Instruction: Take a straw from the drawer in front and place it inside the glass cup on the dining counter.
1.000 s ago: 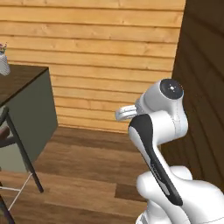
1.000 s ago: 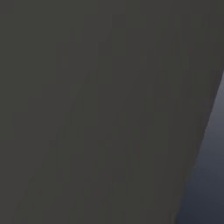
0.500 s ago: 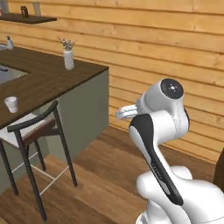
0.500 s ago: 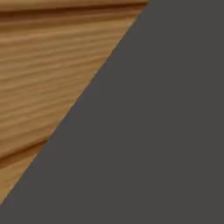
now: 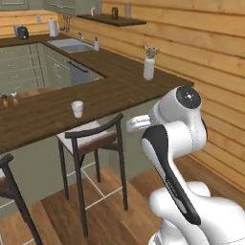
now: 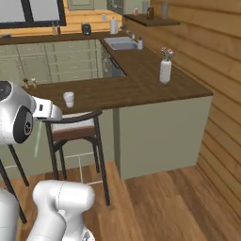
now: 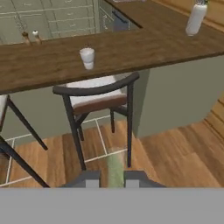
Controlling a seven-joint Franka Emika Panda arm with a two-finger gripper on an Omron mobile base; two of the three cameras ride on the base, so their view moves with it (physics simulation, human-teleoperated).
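Note:
In the hand view my gripper (image 7: 112, 180) is shut on the straw (image 7: 115, 165), a thin pale greenish stick running out between the two fingertips (image 7: 89, 178). The straw (image 6: 36, 140) also hangs beside my arm in the right base view. The glass cup (image 7: 87, 57) (image 5: 77, 108) (image 6: 68, 99) stands upright on the dining counter (image 7: 39, 65) (image 5: 43, 119) (image 6: 122, 92), well ahead of the gripper and above a stool. The drawer is out of view.
A dark-framed stool (image 7: 98, 98) (image 5: 91, 139) stands between me and the counter, with another stool (image 7: 13, 131) to its left. A white vase (image 5: 149, 68) (image 6: 165, 70) sits at the counter's right end, and two tiny shakers (image 5: 8, 99) at its left. Wooden floor lies below.
Both base views have swung with the base, from the plank wall and a dark surface round to the dining counter, cup and stools. My arm's pose looks the same.

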